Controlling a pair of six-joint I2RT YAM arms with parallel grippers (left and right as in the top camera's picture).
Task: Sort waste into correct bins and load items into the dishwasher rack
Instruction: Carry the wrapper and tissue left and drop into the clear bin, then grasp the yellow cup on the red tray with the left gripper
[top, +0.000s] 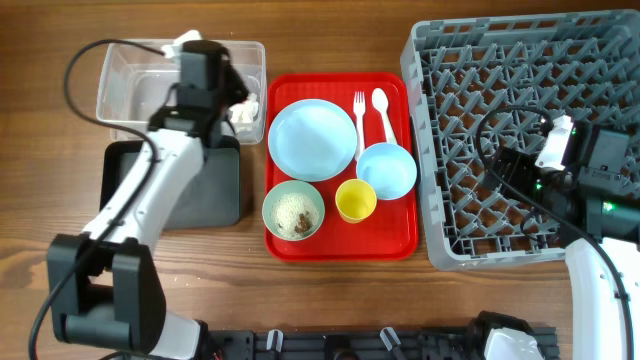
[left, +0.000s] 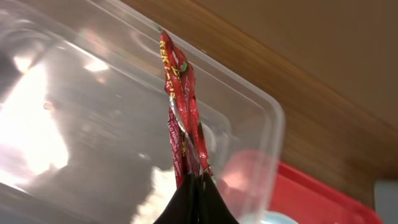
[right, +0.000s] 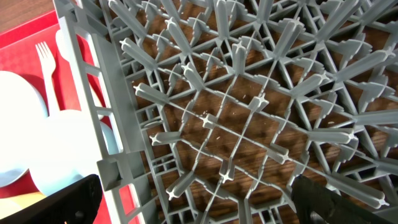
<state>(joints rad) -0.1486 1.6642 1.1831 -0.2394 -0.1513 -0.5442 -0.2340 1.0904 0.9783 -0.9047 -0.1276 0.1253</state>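
Observation:
My left gripper (top: 232, 88) (left: 196, 190) is shut on the red snack wrapper (left: 183, 112) and holds it over the right end of the clear tub (top: 130, 85) (left: 267, 115). A white tissue (top: 246, 108) (left: 158, 193) lies in that tub below it. The black tray (top: 200, 185) sits in front of the tub. My right gripper (top: 507, 165) (right: 199, 205) is open and empty above the grey rack (top: 450, 60) (right: 249, 93). The red serving tray (top: 390, 235) holds the blue plate (top: 312, 138), fork (top: 359, 112), spoon (top: 382, 108), blue bowl (top: 388, 170), yellow cup (top: 355, 200) and green bowl (top: 293, 210) with food scraps.
The rack's left wall (right: 93, 106) stands right next to the red tray (right: 25, 34); the fork (right: 45, 59) and blue bowl (right: 65, 146) show beside it. Cables trail over the rack and over the tub. Bare wooden table lies in front.

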